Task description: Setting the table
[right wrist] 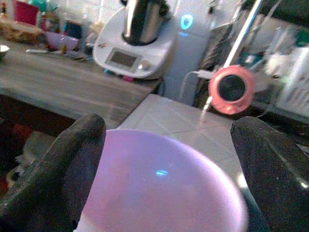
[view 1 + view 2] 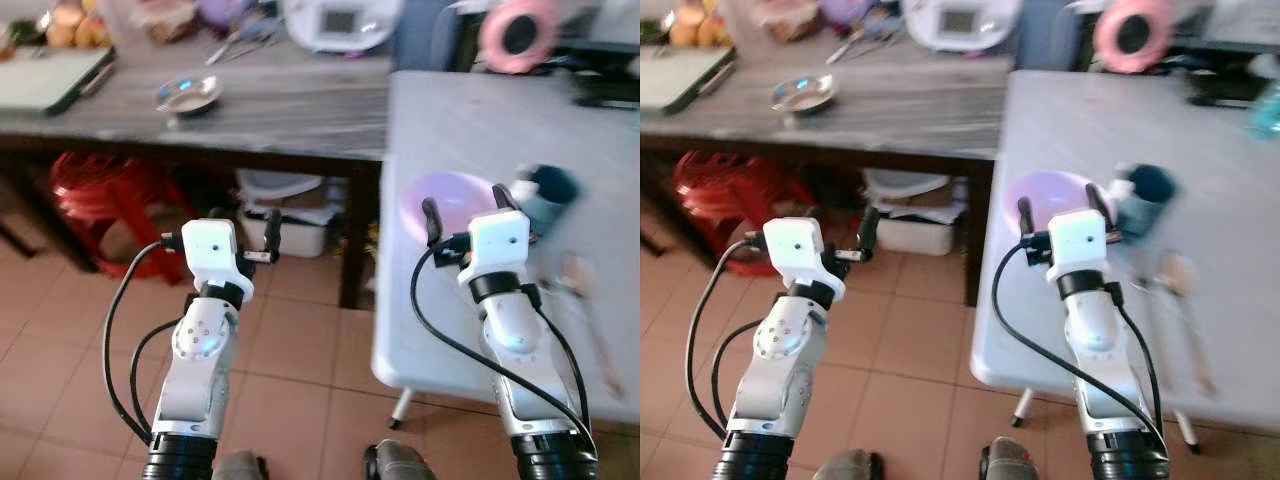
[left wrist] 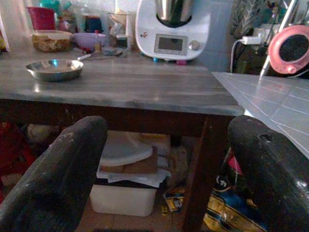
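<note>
1. Fingers (image 1: 72, 164) of the right gripper (image 2: 468, 208) stand spread apart, holding nothing, above the near rim of the purple bowl (image 2: 447, 196).
2. Purple bowl sits on the white table (image 2: 470, 120), near its front left corner, just beside a dark teal cup (image 2: 548, 190).
3. Left gripper (image 2: 243, 228) is also spread and empty, hanging over the tiled floor (image 2: 300, 350) before the dark wooden table (image 2: 280, 110).
4. On that table rest a steel dish (image 2: 187, 94) and a white kitchen appliance (image 3: 173, 29).
</note>
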